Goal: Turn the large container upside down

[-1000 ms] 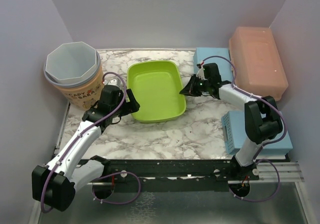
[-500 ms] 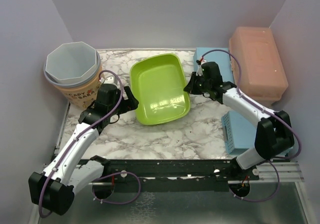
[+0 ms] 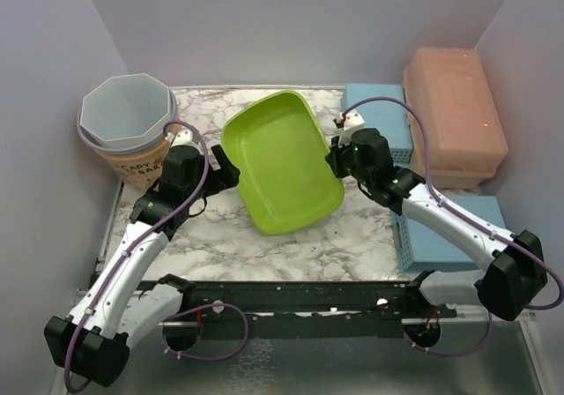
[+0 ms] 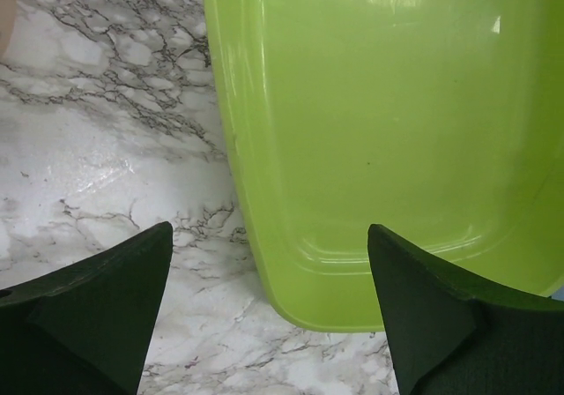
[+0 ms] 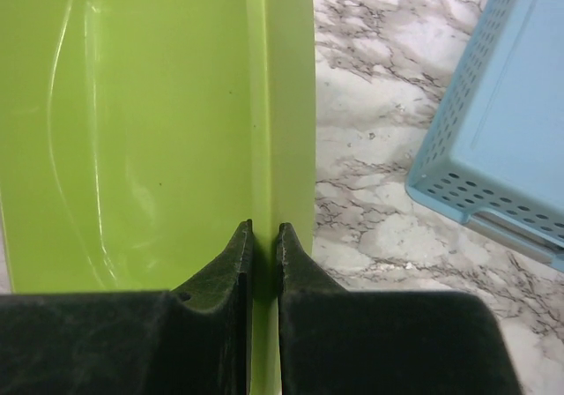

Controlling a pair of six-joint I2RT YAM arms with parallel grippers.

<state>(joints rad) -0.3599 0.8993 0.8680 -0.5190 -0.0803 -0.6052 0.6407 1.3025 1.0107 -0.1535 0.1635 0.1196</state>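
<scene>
Flip only just begun: green tub [image 3: 282,161] tipped, not over yet.
R end effector [image 5: 264,227] is clamped on the tub's right rim and holds that side up, so the tub leans over the middle of the marble counter [image 3: 264,245], inside facing up and a bit left. L end effector [image 4: 269,263] stands wide open just beside the left side, gripping nothing. Left to do, I'd say: most of the turn, then setting it mouth-down. R wrist cam shows the pinch on the rim close up, w/ a blue basket [image 5: 493,122] nearby; overhead can't show that but gives the whole lean. L wrist cam shows spread fingers, tub corner beyond them, no contact. Can't tell if the low edge touches the counter.
</scene>
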